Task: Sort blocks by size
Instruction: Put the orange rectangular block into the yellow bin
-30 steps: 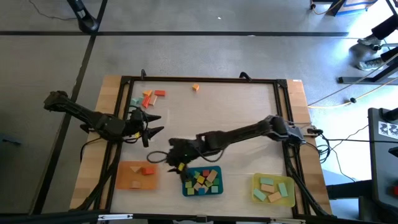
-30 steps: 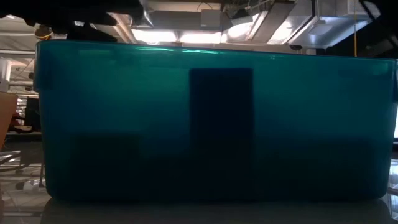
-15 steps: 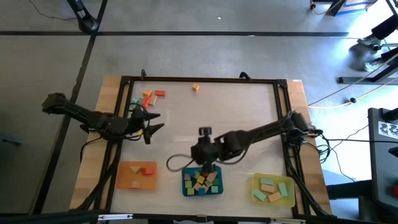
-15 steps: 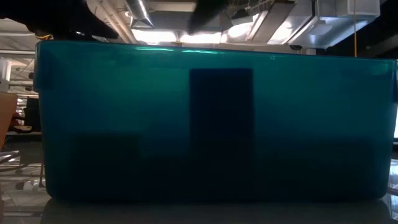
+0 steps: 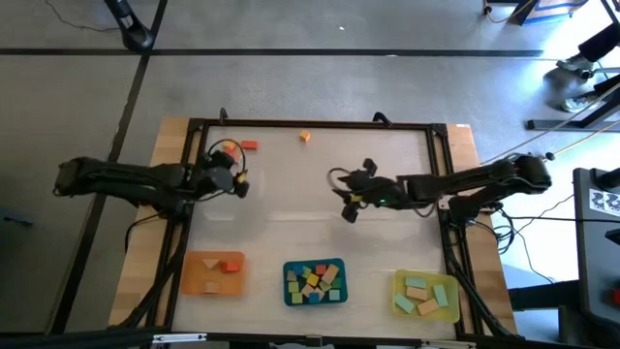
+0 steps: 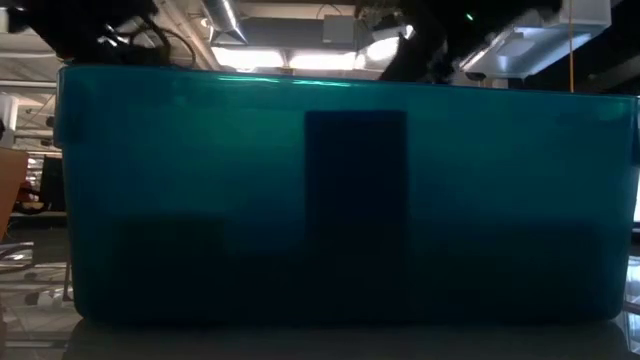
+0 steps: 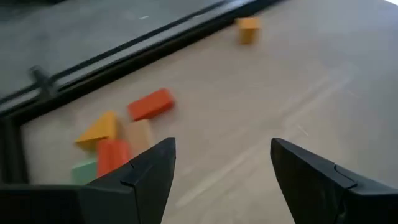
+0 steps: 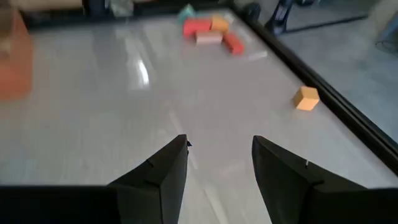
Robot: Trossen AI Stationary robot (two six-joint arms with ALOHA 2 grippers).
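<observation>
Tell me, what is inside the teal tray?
The teal tray holds a heap of small blocks in yellow, orange, red, green and tan. Blocks lying under the top ones cannot be seen.

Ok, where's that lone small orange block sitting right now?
High view: the small orange block lies alone by the table's far edge, right of the block cluster where the left claw hovers.

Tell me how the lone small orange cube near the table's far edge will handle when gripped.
The small orange wooden cube looks rigid and probably light. Its flat faces should suit the right gripper, whose fingers are open. It sits flat, so it should slide, not roll, if nudged. The left gripper faces the cluster of blocks.
</observation>
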